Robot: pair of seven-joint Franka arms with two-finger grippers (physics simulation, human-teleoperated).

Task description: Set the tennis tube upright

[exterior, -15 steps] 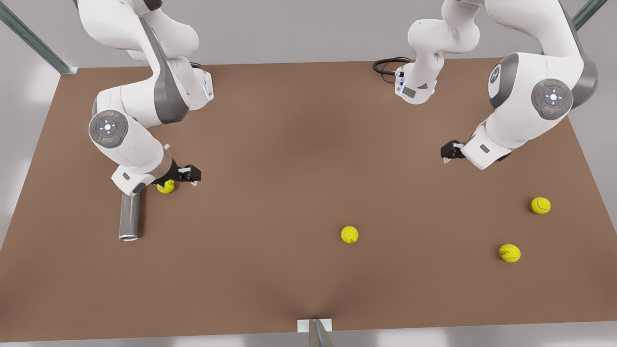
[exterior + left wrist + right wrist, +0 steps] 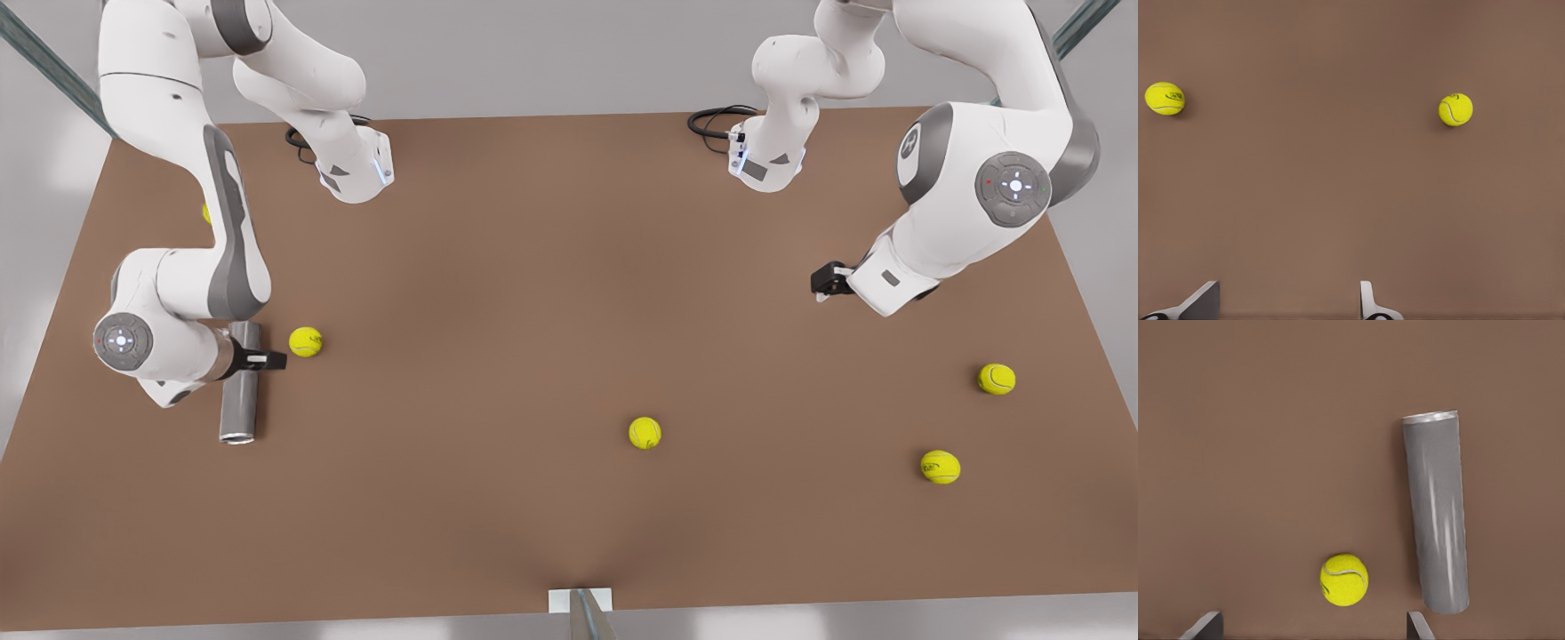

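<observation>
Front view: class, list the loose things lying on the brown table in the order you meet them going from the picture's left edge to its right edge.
Ball partly hidden behind the arm → tennis tube → ball beside it → middle ball → low ball on the right → farthest-right ball.

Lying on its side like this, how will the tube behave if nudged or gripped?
The tube is a smooth cylinder lying flat on the table, so a sideways nudge would probably roll it, perhaps toward the nearby ball. Its shiny surface looks slippery, so the open right gripper beside it may slip. Stood upright, its tall, narrow shape could tip easily. The left gripper waits, open.
</observation>
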